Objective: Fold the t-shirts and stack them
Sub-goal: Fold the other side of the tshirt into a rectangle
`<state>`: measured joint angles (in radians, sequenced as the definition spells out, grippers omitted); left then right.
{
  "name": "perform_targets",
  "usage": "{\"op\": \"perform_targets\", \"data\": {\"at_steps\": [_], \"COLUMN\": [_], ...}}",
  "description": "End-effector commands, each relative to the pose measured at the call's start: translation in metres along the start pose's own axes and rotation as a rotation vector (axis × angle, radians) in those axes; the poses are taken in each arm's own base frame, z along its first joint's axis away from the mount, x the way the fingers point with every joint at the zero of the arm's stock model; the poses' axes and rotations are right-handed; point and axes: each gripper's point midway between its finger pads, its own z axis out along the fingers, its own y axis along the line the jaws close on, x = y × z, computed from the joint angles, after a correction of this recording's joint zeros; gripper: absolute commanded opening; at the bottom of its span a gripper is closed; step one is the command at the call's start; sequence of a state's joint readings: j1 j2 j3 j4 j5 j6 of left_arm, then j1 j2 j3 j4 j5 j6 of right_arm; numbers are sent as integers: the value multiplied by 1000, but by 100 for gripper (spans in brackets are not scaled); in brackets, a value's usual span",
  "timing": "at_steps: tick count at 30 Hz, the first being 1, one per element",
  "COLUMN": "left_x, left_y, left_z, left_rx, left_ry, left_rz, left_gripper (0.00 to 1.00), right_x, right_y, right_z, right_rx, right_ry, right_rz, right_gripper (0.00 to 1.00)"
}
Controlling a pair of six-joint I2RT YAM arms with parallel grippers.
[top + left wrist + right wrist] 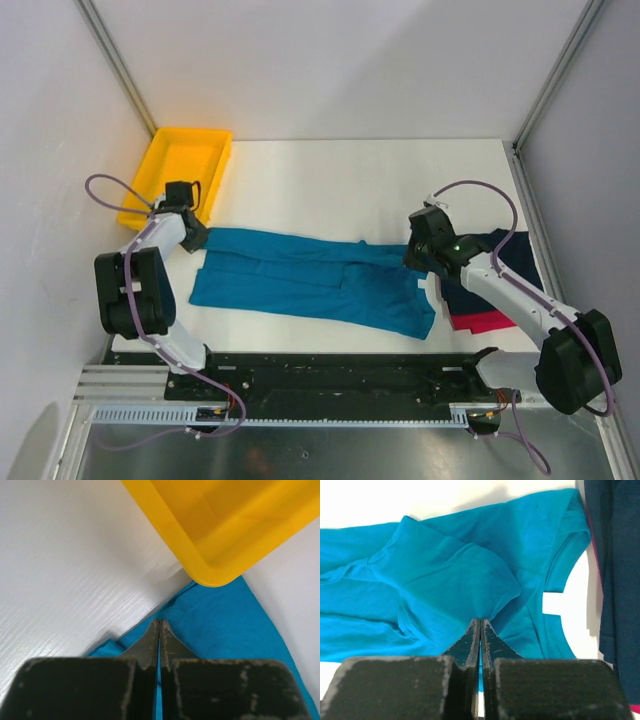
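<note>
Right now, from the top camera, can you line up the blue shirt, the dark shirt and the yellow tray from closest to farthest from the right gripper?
1. Blue shirt: the right gripper is pinching its right end.
2. Dark shirt: just beside the gripper, further to the right.
3. Yellow tray: far off in the back left corner.

One teal t-shirt, one navy t-shirt, one red-pink t-shirt, one yellow tray.
</note>
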<state>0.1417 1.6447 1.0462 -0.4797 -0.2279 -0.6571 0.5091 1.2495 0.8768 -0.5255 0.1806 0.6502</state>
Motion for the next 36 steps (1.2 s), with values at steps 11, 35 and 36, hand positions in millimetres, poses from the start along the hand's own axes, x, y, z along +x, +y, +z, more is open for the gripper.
{"op": "perform_targets", "data": {"at_steps": [11, 35, 36], "left_x": [-9, 10, 9], "left_y": [11, 22, 21], "left_z": [-11, -9, -11], "left_rx": [-4, -9, -1], "left_ry": [-35, 12, 12], "left_rz": [-45, -35, -32], "left_gripper": [0, 8, 21], "right_x": [10, 52, 50], "right_y": [-23, -23, -20], "right_z": [-4, 9, 7], "right_rx": [106, 54, 37], "right_ry": [-2, 108, 106], "right_rz": [-29, -60, -63], "right_gripper": [0, 18, 26]}}
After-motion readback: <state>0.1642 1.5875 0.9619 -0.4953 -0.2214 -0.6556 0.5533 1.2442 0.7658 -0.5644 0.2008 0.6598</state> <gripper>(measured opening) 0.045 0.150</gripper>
